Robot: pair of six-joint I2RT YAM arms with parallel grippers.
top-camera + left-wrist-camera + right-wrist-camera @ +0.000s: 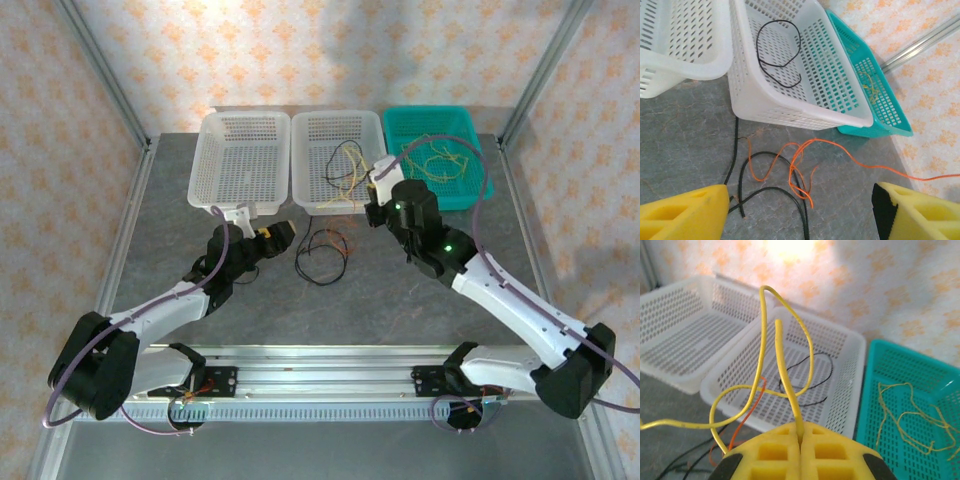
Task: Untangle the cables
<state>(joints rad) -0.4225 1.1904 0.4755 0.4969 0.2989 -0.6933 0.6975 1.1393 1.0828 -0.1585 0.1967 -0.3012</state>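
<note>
The black and orange cables [790, 175] are lying knotted on the desk [685, 145], just in front of the middle white basket [805, 117] and just ahead of the left jaws. Those jaws are hanging wide open, holding nothing. The black loops are running near to far, with one orange strand trailing away right. The left arm is sitting nearer the knot. The right jaws are pinching shut on a yellow cable [785, 370], which is looping upward by the teal basket [920, 380].

Robot lab cell — aluminium frame posts [108, 80], patterned backdrop [300, 50], grey tabletop [380, 310], mounting rail [320, 362]
</note>
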